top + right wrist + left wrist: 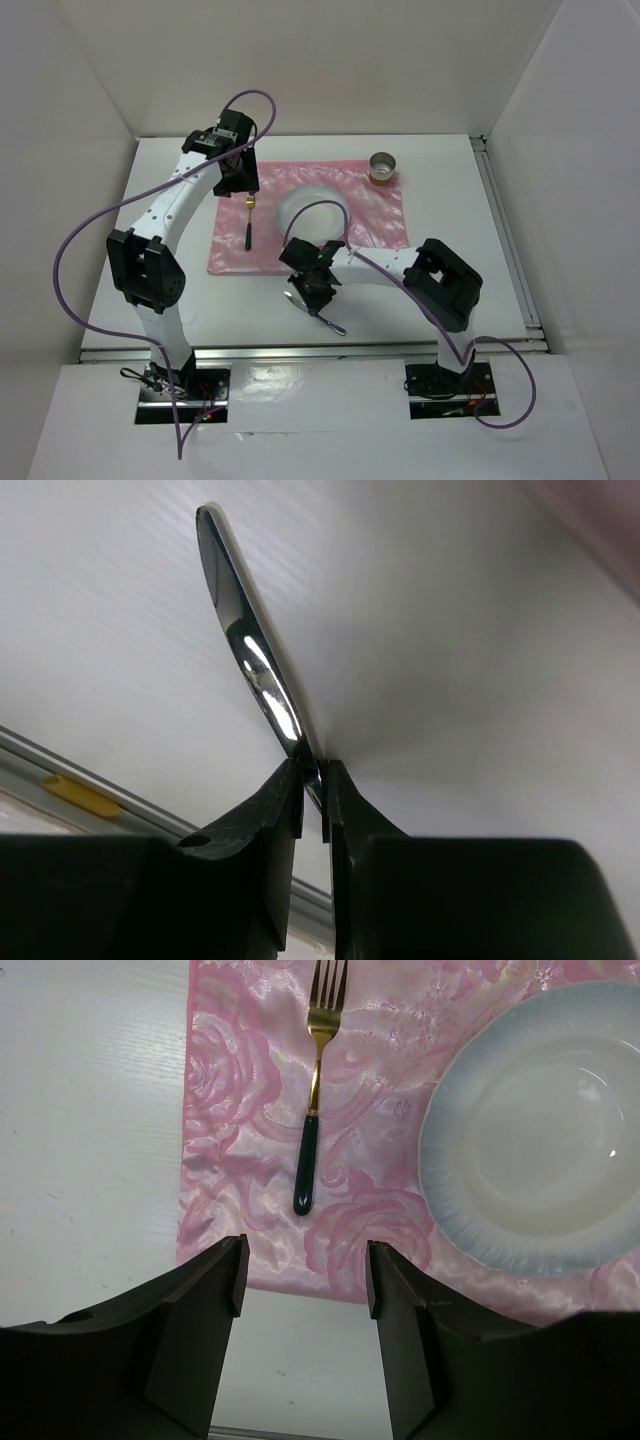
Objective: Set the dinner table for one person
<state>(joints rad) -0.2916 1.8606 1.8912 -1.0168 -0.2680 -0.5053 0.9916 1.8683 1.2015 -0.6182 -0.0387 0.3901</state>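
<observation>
top view: a metal cup [383,167] sits on the pink mat's [380,215] far right corner, contents unclear; the mat lies mid dinner table [455,200].
left wrist view: white plate [540,1140] empty, fork [316,1090] beside it; left gripper [305,1270] fingers spread over the mat's near edge.
right wrist view: right gripper [312,780] pinches a shiny utensil [250,650] near the front rail [30,748].

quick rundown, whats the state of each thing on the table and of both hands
fork: lying flat on the mat, left of the plate
plate: on the mat, empty
cup: upright at the mat's far right corner
mat: spread flat on the table
utensil: silver, clamped in the right hand, off the mat
left hand: open, empty
right hand: shut on the utensil
</observation>
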